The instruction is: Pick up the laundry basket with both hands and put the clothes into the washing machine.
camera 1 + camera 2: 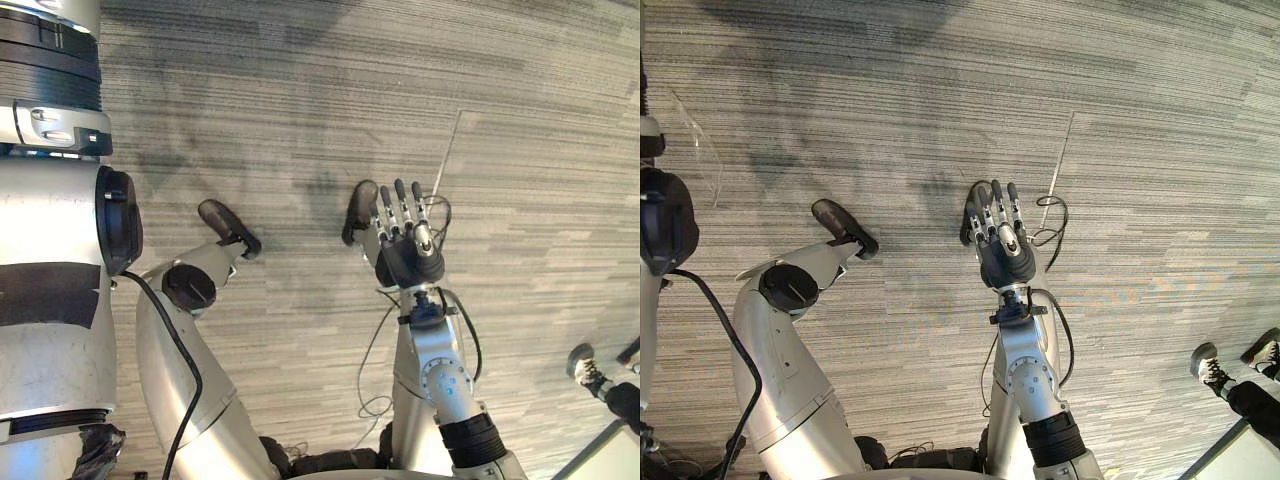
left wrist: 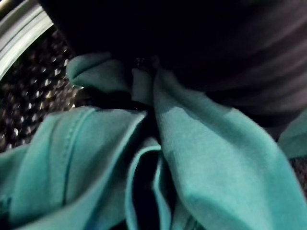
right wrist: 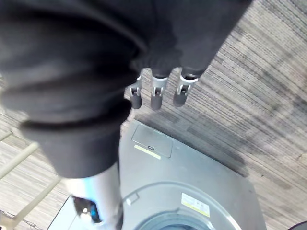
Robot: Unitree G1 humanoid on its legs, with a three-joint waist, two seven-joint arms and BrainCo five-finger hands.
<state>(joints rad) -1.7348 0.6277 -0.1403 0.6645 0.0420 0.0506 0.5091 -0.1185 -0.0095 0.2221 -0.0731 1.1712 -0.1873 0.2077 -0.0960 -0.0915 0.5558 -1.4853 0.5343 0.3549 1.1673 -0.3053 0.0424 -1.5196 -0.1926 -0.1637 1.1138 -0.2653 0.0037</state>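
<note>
Step in hand: loading of the clothes is judged to be under way. A teal garment (image 2: 206, 158) is seen bunched against the perforated drum wall (image 2: 29, 91) of the washing machine (image 3: 192, 177).
Left robot hand (image 2: 216, 38): its dark cover is seen close over the teal garment. Its fingers are nearly together, but whether they are clamped on the cloth cannot be told.
Right robot hand (image 1: 400, 235): its fingers are held straight and slightly apart, and nothing is grasped. In the head view it is found near the centre, pointing toward 12 o'clock. In its wrist view the grey front of the washing machine is seen beyond it.
How it is done well: the garment should be pushed fully past the door rim (image 2: 21, 28), so that no fold is left hanging over it. Cloth should be let go only once it lies deep in the drum. The free hand should be held clear of the opening.
Risk: a trailing sleeve could be caught at the rim.
Floor: a grey striped carpet (image 1: 300, 100) is seen, with a thin seam at 1 o'clock of the right robot hand.
Room: a person's shoes (image 1: 1207, 362) are seen at about 4 o'clock, well apart from the right robot hand.
</note>
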